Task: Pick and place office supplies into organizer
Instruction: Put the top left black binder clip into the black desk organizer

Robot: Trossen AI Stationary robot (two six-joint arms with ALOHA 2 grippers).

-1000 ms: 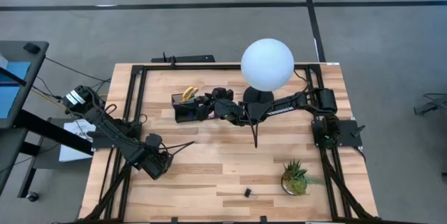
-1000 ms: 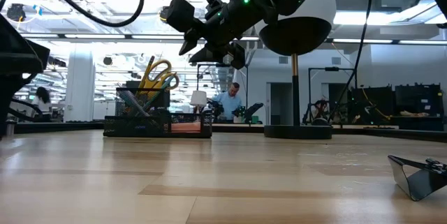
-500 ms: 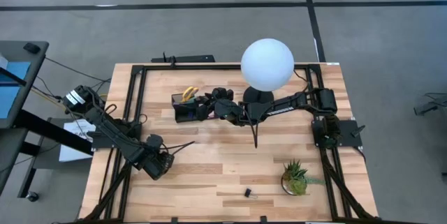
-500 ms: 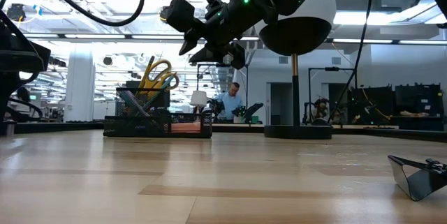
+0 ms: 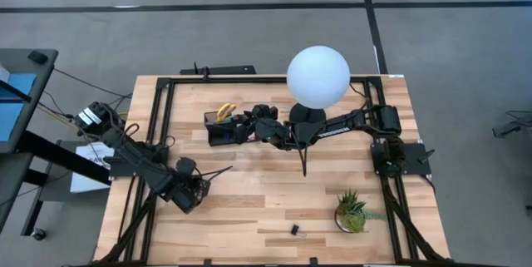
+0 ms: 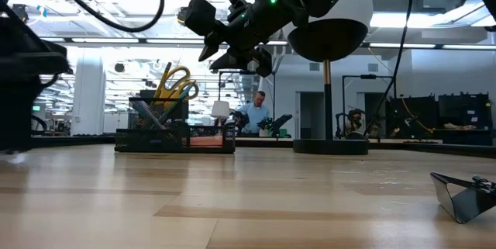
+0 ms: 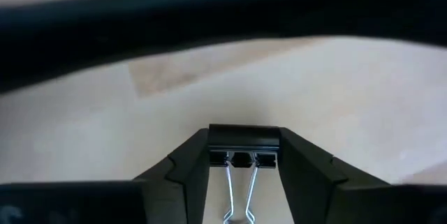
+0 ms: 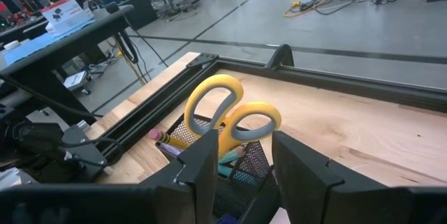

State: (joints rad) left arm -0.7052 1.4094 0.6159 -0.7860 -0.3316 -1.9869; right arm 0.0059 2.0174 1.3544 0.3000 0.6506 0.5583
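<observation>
The black organizer (image 5: 218,131) stands at the table's far middle; yellow-handled scissors (image 8: 231,119) and pens stick upright out of its cup. My right gripper (image 8: 241,175) hovers open just above the organizer, touching nothing. My left gripper (image 7: 243,155) is low over the near-left part of the table (image 5: 190,194), shut on a small black binder clip (image 7: 243,137). A second black clip (image 5: 294,229) lies on the table near the near edge and shows large in the low view (image 6: 463,195). My left gripper pinches the binder clip's black body (image 7: 244,136) between its two fingertips. The clip's wire handles (image 7: 239,189) run back between the fingers. Whether the clip is clear of the table I cannot tell.
A white globe lamp (image 5: 317,76) on a round black base stands right of the organizer, over my right arm. A small green potted plant (image 5: 352,211) sits near-right. A black frame rail (image 5: 164,126) runs along the table's left side. Bare wood lies mid-table (image 5: 258,184).
My left arm has shifted a little toward the table's right and closed on the clip. My right arm has kept still.
</observation>
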